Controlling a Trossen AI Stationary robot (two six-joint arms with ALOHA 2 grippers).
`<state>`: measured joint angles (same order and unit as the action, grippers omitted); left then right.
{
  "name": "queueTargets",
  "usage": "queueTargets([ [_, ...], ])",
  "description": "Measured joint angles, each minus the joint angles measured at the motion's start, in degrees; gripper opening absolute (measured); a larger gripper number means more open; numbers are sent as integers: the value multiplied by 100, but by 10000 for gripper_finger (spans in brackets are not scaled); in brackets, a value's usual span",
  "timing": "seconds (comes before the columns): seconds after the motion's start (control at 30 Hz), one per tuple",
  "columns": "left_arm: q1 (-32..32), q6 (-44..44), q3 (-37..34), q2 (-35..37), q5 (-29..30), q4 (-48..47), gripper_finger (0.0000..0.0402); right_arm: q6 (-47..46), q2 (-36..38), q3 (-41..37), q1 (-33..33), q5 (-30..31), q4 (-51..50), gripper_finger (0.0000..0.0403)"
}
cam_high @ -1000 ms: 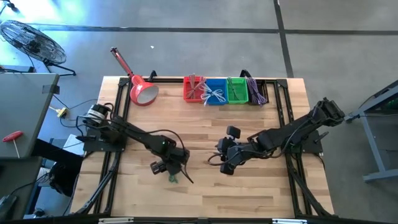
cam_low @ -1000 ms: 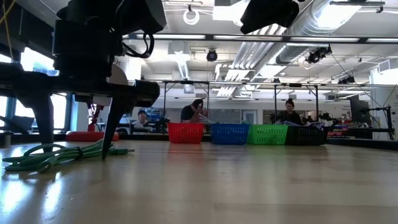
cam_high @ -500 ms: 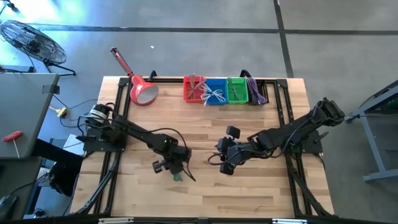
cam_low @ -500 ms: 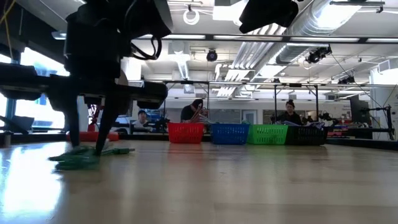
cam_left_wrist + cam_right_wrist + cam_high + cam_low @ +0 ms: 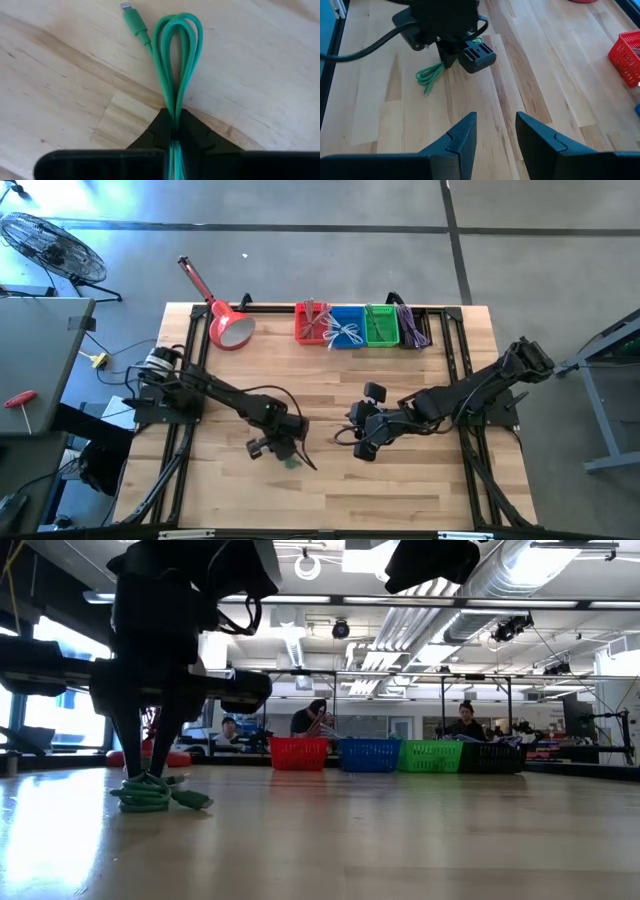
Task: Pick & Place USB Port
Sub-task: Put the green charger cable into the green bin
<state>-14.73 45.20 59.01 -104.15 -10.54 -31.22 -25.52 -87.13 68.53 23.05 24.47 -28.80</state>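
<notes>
A green coiled cable (image 5: 177,60) with a small plug (image 5: 131,16) lies on the wooden table, left of centre (image 5: 291,462). My left gripper (image 5: 174,125) stands over it, shut on its strands; in the low view it comes down on the bunched cable (image 5: 150,795). My right gripper (image 5: 495,135) hovers open near the table's middle (image 5: 362,444), to the right of the cable, with nothing between its fingers. From the right wrist view, the cable (image 5: 431,76) shows under my left gripper (image 5: 451,54). My left gripper pinches several strands of the cable's coil (image 5: 173,111) together between its two fingers. The fingers (image 5: 160,745) come from above, pointing down. The cable rests on the table; its looped end (image 5: 182,22) and plug reach out beyond the fingers.
Along the far edge stand a red basket (image 5: 312,323), a blue one (image 5: 346,328), a green one (image 5: 381,326) and a dark one with purple cables (image 5: 414,328). A red long-handled thing (image 5: 228,326) lies at the far left. People sit in the room beyond the table.
My left gripper has shut on the green cable and shifted slightly toward the table's right edge. The cable, spread loosely along the table before, is now gathered into a tight bunch under the fingers.
</notes>
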Motion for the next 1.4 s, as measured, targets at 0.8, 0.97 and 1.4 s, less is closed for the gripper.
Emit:
queueTargets([
  [0.8,12,-2137,1530,1212,1991,-1798,9,1404,51,-2,-17,1758,98,129],
  [0.97,12,-2036,1397,1675,1834,-1021,9,1778,61,-2,-17,2718,426,129],
  [1.4,50,-3177,587,2717,4775,1540,8,288,63,-2,-22,4013,-309,117],
])
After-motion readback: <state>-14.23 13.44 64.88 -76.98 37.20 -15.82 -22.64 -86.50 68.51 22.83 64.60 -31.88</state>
